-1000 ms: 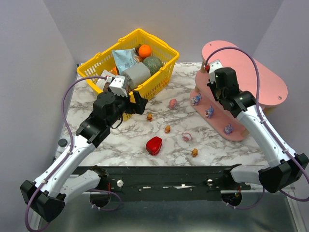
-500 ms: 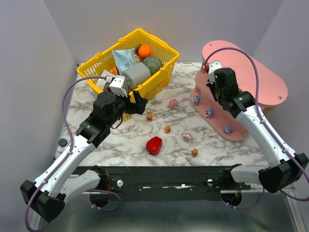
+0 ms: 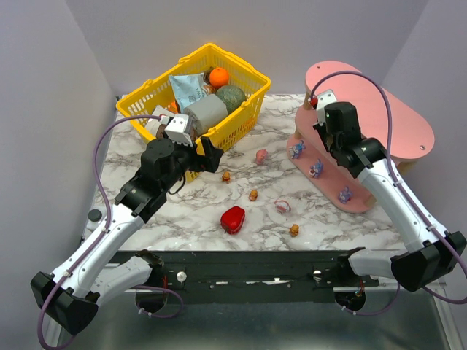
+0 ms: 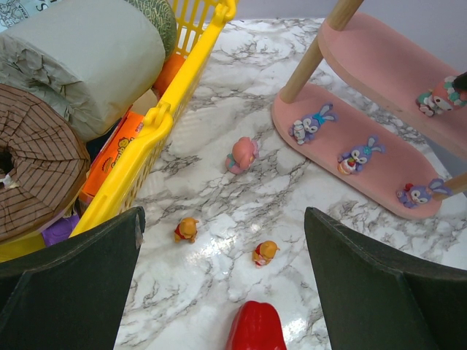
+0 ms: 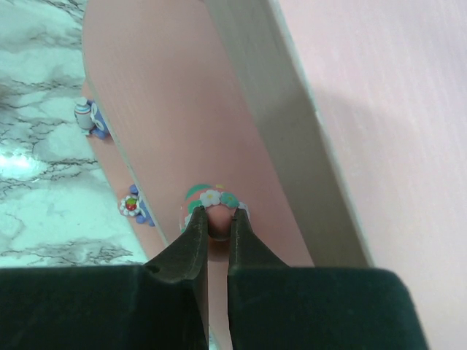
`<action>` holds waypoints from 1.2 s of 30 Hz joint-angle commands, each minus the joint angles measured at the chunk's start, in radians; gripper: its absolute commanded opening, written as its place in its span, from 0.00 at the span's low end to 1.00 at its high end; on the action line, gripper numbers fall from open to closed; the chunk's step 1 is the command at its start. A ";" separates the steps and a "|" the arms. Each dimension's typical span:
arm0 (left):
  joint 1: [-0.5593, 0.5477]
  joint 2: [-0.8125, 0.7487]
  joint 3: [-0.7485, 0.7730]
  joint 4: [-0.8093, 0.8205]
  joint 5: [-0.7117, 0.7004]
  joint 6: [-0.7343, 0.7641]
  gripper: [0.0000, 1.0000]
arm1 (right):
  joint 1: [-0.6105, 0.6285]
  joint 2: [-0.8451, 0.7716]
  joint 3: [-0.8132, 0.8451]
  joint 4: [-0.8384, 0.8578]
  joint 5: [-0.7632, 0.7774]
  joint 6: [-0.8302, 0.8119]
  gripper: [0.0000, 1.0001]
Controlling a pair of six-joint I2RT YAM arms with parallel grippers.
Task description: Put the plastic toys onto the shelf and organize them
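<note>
The right gripper (image 5: 217, 219) is pinched narrowly on a pink figurine with a flower band (image 5: 212, 197), low in the centre of the right wrist view. It holds the figurine at the middle board of the shelf (image 3: 379, 102). Whether the figurine already rests on that board cannot be told. The left gripper (image 4: 225, 219) is spread wide and holds nothing. It hovers left of centre in the top view, beside the yellow basket (image 3: 156, 92).

Three purple-blue bunny figurines (image 4: 310, 124) (image 4: 359, 155) (image 4: 417, 193) stand in a row on the shelf's bottom board, so with the held one, four toys are at the shelf. Five lie loose on the marble table (image 3: 336, 219) near the middle of the top view:
- a pink one (image 3: 261, 155);
- two orange ones (image 3: 226, 176) (image 3: 253, 195);
- a pink ringed one (image 3: 283, 207);
- an orange one nearest the bottom edge (image 3: 294, 230).

A red pepper (image 3: 233, 219) sits among them. The task looks somewhat under half done, with the release and five pickups left.
</note>
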 commanded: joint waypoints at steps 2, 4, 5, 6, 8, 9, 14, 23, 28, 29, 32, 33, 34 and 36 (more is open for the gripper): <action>0.007 -0.013 -0.003 0.014 0.012 -0.006 0.99 | -0.021 -0.005 0.038 0.002 0.029 0.026 0.07; 0.007 -0.013 -0.003 0.014 0.012 -0.006 0.99 | -0.021 -0.005 0.045 -0.009 0.017 0.029 0.07; 0.007 -0.013 -0.002 0.014 0.012 -0.007 0.99 | -0.021 -0.002 0.055 -0.021 0.009 0.030 0.06; 0.007 -0.013 -0.002 0.014 0.013 -0.008 0.99 | -0.021 -0.002 0.074 -0.035 0.003 0.038 0.06; 0.007 -0.011 -0.002 0.015 0.013 -0.006 0.99 | -0.021 0.000 0.093 -0.065 -0.020 0.041 0.06; 0.007 -0.011 -0.002 0.014 0.013 -0.006 0.99 | -0.021 0.003 0.102 -0.076 -0.029 0.048 0.06; 0.007 -0.007 -0.002 0.017 0.016 -0.009 0.99 | -0.021 0.005 0.121 -0.116 -0.063 0.061 0.06; 0.007 -0.013 -0.003 0.014 0.015 -0.006 0.99 | -0.021 0.011 0.096 -0.136 -0.055 0.062 0.08; 0.007 -0.010 -0.002 0.018 0.016 -0.009 0.99 | -0.022 0.018 0.093 -0.148 -0.049 0.059 0.10; 0.007 -0.010 -0.002 0.018 0.016 -0.009 0.99 | -0.022 0.018 0.090 -0.147 -0.051 0.059 0.11; 0.007 -0.011 -0.002 0.017 0.018 -0.008 0.99 | -0.022 0.018 0.085 -0.151 -0.046 0.061 0.12; 0.007 -0.013 -0.002 0.017 0.016 -0.008 0.99 | -0.022 0.020 0.085 -0.150 -0.043 0.061 0.13; 0.007 -0.011 -0.002 0.018 0.018 -0.008 0.99 | -0.022 0.021 0.084 -0.150 -0.043 0.058 0.13; 0.007 -0.011 -0.002 0.018 0.018 -0.008 0.99 | -0.022 0.023 0.081 -0.150 -0.041 0.056 0.17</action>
